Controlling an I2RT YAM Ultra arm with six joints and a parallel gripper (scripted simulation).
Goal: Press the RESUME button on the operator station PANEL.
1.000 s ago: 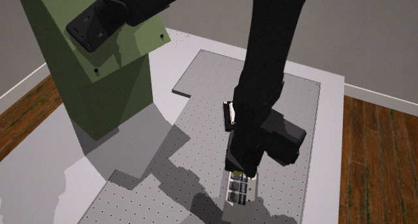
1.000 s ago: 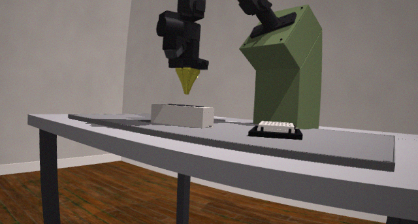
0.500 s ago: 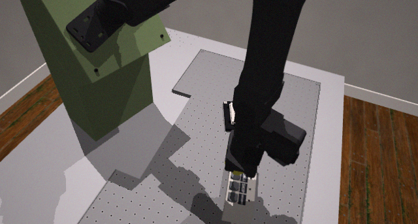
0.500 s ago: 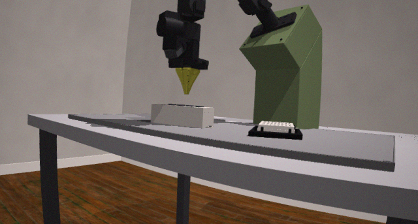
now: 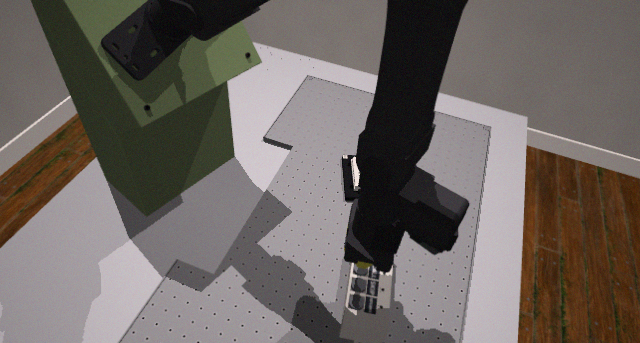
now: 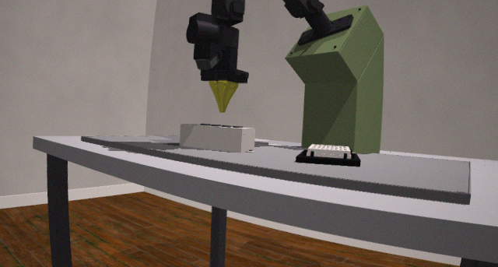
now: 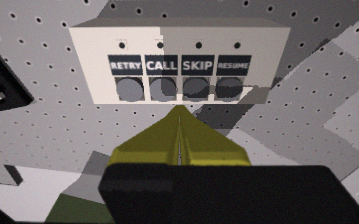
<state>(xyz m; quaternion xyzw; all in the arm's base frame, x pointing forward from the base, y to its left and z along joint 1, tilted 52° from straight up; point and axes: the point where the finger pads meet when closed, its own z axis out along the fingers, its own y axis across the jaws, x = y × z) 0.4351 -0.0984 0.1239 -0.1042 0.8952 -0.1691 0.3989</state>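
Sitting on the perforated mat near the bench's front edge, well in from its corners, the pale PANEL [image 7: 180, 50] carries four round buttons in a row with names reading RETRY, CALL, SKIP and RESUME. The RESUME button [image 7: 229, 88] is at the end of the row. All four lamps [image 7: 198, 45] look dark. The gripper [image 6: 222, 103] hangs above the PANEL, apart from it, its yellow fingers pressed together into a point, gripping nothing. Farther along the bench, plate C15 [image 6: 329, 149] rests on black nest N1 [image 6: 327, 160] beside the green pedestal [image 6: 342, 88].
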